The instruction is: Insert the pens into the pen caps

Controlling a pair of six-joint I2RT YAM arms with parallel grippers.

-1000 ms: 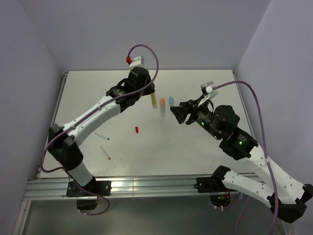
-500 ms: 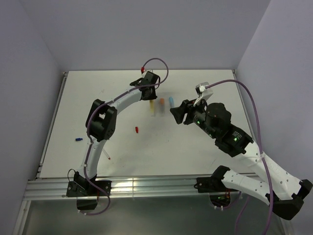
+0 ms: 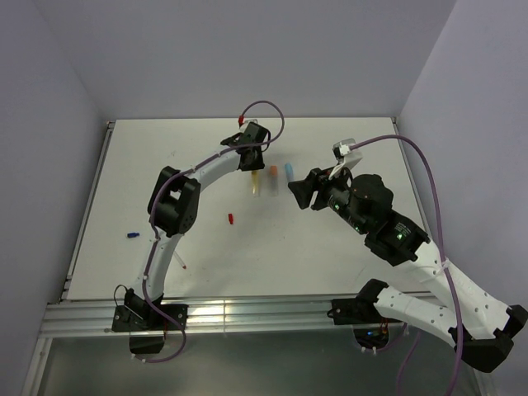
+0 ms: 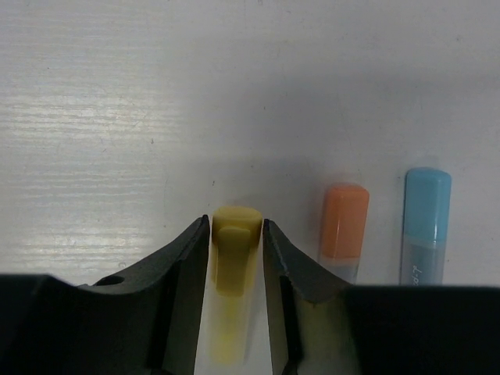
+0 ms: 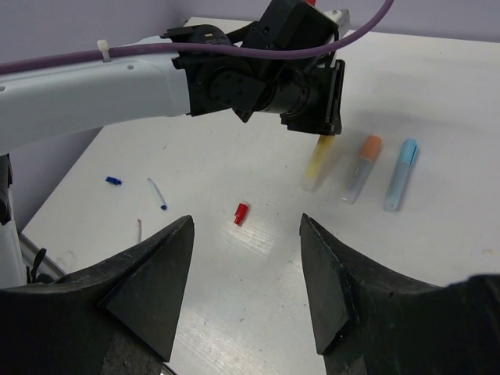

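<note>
My left gripper (image 3: 252, 167) is opening around the capped yellow marker (image 4: 234, 258), which slants down to the table (image 3: 330, 247) in the right wrist view (image 5: 318, 166). The capped orange marker (image 4: 344, 226) and light-blue marker (image 4: 426, 211) lie just right of it. My right gripper (image 3: 299, 191) is open and empty, hovering high above the table. The dark-blue cap (image 5: 113, 180), the thin blue-tipped pen (image 5: 157, 194) and the thin red-tipped pen (image 5: 139, 229) lie on the left. In the top view the blue-tipped pen is hidden by my left arm.
The left arm arches across the table's left half from its near edge to the far middle. Purple-grey walls close the back and both sides. A metal rail (image 3: 247, 313) runs along the near edge.
My left arm has come down lower and its gripper has lowered the yellow marker, which has shifted slightly nearer. My right gripper has barely moved.
</note>
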